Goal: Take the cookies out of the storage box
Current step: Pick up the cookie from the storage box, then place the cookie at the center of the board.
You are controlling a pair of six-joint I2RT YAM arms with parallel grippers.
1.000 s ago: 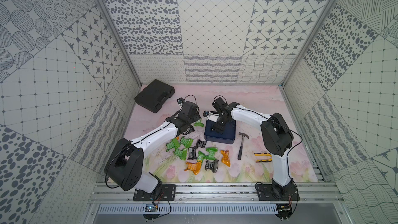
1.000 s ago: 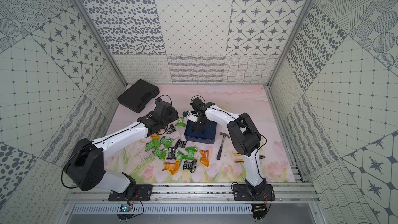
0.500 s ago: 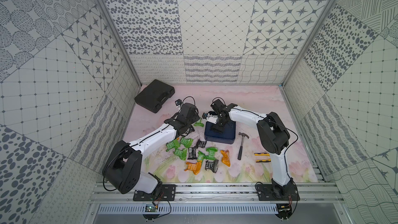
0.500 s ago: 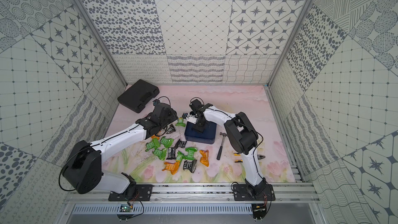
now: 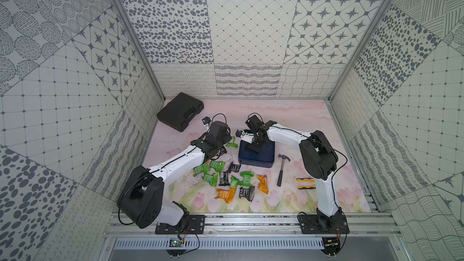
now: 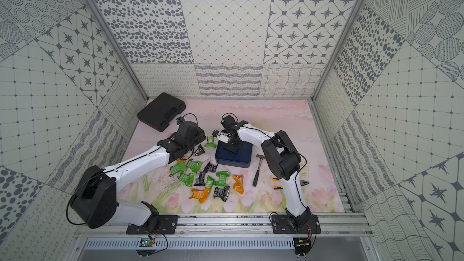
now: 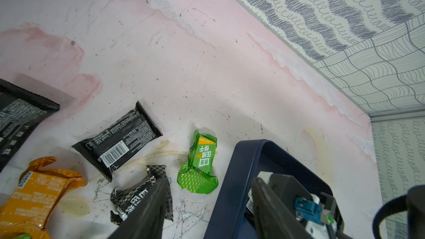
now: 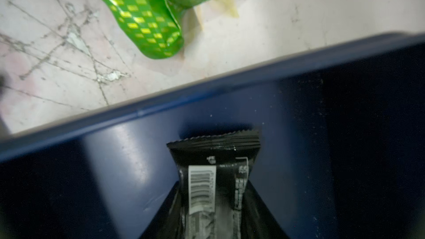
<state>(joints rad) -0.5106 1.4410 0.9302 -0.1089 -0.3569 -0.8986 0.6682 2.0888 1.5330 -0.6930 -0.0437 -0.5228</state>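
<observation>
Inside the storage box [image 8: 138,148], close to its wall, you have one black cookie [image 8: 213,150] pinched between the fingers of the right gripper [image 8: 213,183]. More cookies [image 5: 223,178] lie scattered on the desk [image 5: 288,204] beside the box. Your left gripper [image 7: 207,212] hangs open by the box's corner.

In both top views the left arm [image 5: 180,160] is stretching low from the lower left of the frame toward the centre, wrist tipped down. The left gripper [image 7: 209,180] is hanging with its jaws parted and nothing between them. The right arm [image 5: 288,134] is folding at its raised elbow right of centre, forearm running leftward. The right gripper [image 8: 213,183] is pointing downward, pinching a black cookie packet [image 8: 216,157].
</observation>
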